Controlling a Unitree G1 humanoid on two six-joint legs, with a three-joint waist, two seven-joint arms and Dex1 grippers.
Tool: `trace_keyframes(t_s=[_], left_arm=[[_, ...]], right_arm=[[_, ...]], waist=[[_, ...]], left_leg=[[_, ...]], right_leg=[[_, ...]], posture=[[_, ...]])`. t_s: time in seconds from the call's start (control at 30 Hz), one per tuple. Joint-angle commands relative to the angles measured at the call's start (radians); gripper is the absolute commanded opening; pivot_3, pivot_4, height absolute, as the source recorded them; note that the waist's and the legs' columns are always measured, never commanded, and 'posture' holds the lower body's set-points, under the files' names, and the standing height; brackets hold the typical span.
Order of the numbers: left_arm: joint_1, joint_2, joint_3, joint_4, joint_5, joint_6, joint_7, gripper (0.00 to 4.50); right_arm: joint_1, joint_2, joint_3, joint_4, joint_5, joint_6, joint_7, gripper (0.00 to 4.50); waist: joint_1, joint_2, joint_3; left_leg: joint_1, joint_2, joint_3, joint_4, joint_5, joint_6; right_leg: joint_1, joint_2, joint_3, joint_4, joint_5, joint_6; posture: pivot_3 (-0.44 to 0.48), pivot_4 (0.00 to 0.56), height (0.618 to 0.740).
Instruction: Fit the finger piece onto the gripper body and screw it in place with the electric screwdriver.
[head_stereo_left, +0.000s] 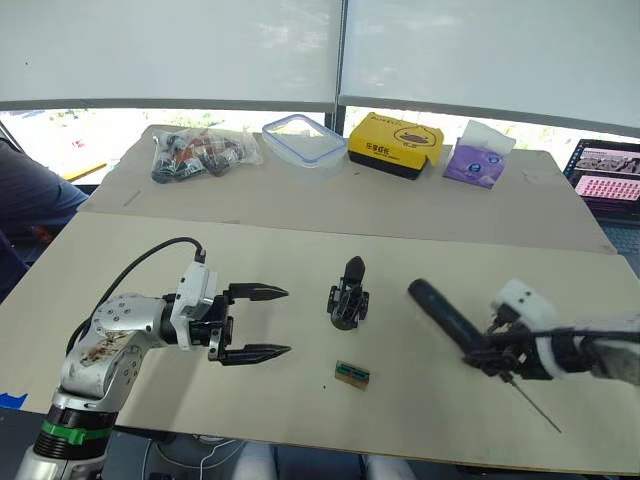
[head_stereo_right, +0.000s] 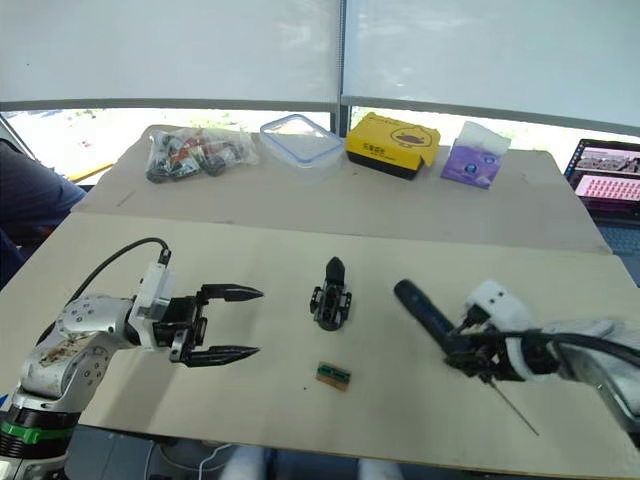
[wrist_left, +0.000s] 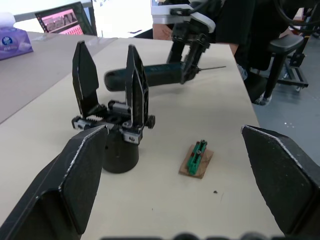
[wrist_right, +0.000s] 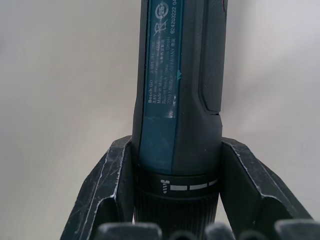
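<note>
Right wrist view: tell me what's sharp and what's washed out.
Right wrist view: the label print on the electric screwdriver is legible and the right hand clamps its collar, while the table behind is pale and featureless.

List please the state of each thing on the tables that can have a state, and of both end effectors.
Left end effector: open, empty, beside the gripper body.
Right end effector: shut on the electric screwdriver.
Electric screwdriver: held, tilted, bit toward the table's near edge.
Gripper body: upright on the table, two fingers up.
Clear container: lid on.
Laptop: open, screen lit.
</note>
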Motion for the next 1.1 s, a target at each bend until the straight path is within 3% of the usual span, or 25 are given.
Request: trace_keyframes(t_s=[0.03,0.17,0.23,0.4,0.6,0.77,0.97,1.1], left_arm=[[0.006,0.011,0.025,-0.015,0.0,-0.024,0.007,4.5],[0.011,0.01,0.025,-0.017,0.001,-0.022,0.017,4.5],[0.014,0.01,0.024,-0.025,-0.002,-0.019,0.021,4.5],[0.017,0.015,0.025,-0.028,-0.004,-0.018,0.019,4.5],[0.042,0.017,0.024,-0.043,-0.005,-0.02,0.022,4.5],[0.06,0.02,0.013,-0.063,-0.004,-0.028,0.008,4.5],[0.067,0.017,0.009,-0.064,0.002,-0.032,0.007,4.5],[0.071,0.009,0.002,-0.067,0.003,-0.034,0.013,4.5]], right_arm=[[0.007,-0.018,-0.002,-0.018,-0.044,-0.087,0.02,1.94],[0.001,-0.002,0.024,0.016,-0.078,-0.116,0.018,1.94],[-0.007,-0.017,0.029,0.028,-0.074,-0.108,0.044,2.98],[-0.034,-0.082,0.039,0.029,-0.077,-0.104,0.115,4.46],[-0.188,-0.166,0.167,0.015,-0.101,-0.011,0.183,4.46],[-0.367,-0.191,0.357,0.008,-0.156,0.134,0.203,4.46],[-0.576,-0.154,0.588,0.035,-0.224,0.279,0.207,4.46],[-0.657,-0.103,0.673,0.076,-0.253,0.316,0.186,4.46]], waist=[[-0.002,0.0,0.0],[-0.007,0.0,0.0],[-0.007,-0.001,0.0],[-0.007,-0.001,0.0],[-0.013,-0.001,0.0],[-0.009,-0.001,0.0],[-0.007,-0.001,0.0],[-0.008,-0.001,0.0]], left_leg=[[0.0,0.0,0.0,0.0,0.0,0.0],[0.001,0.0,0.0,0.0,0.0,0.0],[0.001,0.0,-0.001,0.0,0.0,0.0],[0.001,0.0,0.0,0.001,0.0,0.0],[0.002,0.0,0.0,0.0,0.0,0.0],[0.002,0.0,0.0,0.0,0.0,0.0],[0.001,0.0,0.001,0.0,0.0,0.0],[0.001,0.0,0.001,0.0,0.0,0.0]], right_leg=[[0.0,0.0,0.0,0.0,0.0,0.0],[0.0,0.0,0.0,0.001,0.0,0.0],[0.001,0.0,0.0,0.001,0.0,0.0],[0.001,0.0,0.0,0.001,0.0,0.0],[0.0,0.0,0.0,0.001,0.001,0.0],[0.0,0.0,0.0,0.001,0.001,-0.001],[-0.002,0.0,0.0,0.001,0.001,-0.001],[-0.002,0.0,0.0,0.001,0.001,-0.001]], posture=[[0.0,0.15,0.74],[0.0,0.15,0.74],[0.0,0.15,0.74],[0.0,0.15,0.74],[0.0,0.15,0.74],[0.0,0.15,0.74],[0.0,0.15,0.74],[0.0,0.15,0.74]])
